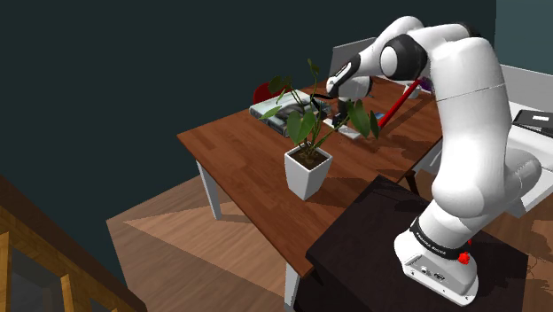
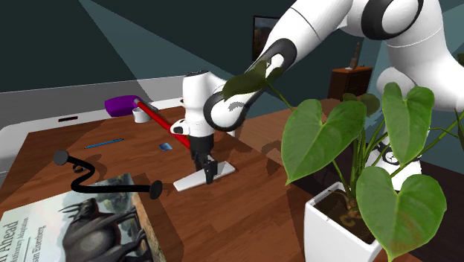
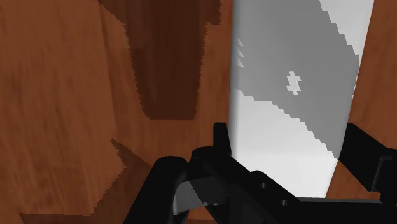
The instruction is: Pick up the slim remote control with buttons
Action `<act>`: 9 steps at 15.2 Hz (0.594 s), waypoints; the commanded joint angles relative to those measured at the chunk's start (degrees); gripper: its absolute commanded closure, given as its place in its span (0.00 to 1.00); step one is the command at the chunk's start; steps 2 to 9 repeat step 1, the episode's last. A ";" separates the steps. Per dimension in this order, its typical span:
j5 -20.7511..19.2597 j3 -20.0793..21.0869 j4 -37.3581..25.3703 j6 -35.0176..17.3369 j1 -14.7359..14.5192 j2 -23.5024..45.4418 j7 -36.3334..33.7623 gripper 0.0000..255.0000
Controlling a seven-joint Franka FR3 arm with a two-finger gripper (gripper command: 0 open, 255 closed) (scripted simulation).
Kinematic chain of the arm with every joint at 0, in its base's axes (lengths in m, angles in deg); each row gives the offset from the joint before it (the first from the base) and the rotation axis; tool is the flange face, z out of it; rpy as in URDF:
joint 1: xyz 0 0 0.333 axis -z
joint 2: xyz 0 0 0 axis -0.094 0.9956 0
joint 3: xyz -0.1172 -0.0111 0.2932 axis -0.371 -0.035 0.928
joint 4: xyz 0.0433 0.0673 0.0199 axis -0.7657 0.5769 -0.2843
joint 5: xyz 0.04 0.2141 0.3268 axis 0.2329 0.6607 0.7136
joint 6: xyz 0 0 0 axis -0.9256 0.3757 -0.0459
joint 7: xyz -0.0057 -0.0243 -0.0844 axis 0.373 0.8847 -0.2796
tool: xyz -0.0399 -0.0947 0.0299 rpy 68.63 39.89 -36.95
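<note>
Grey-white slim flat remote control (image 2: 223, 170) lies on the brown wooden table (image 2: 245, 208). The black-fingered white gripper (image 2: 204, 176) straddles it. The wrist view shows its fingers (image 3: 221, 143) clasping both long edges, while in the shoulder view green potted-plant leaves (image 1: 306, 128) partly screen them.

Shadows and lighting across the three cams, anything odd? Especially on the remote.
Wrist view: a grey shadow band with stair-stepped edges crosses the pale remote, and a dark shadow patch lies on the wooden table. Second exterior view: pale light wedges fan across the dark wall. Shoulder view: a brighter wedge lies across the wooden floor.
</note>
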 commanded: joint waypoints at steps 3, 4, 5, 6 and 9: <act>-0.11 -0.11 0.11 0.28 -0.07 -0.38 -0.05 1.00; -0.11 -0.11 0.11 0.28 -0.07 -0.38 -0.05 1.00; -0.11 -0.11 0.11 0.28 -0.07 -0.38 -0.05 1.00; -0.11 -0.11 0.11 0.28 -0.07 -0.38 -0.05 1.00; -0.11 -0.11 0.11 0.28 -0.07 -0.38 -0.05 1.00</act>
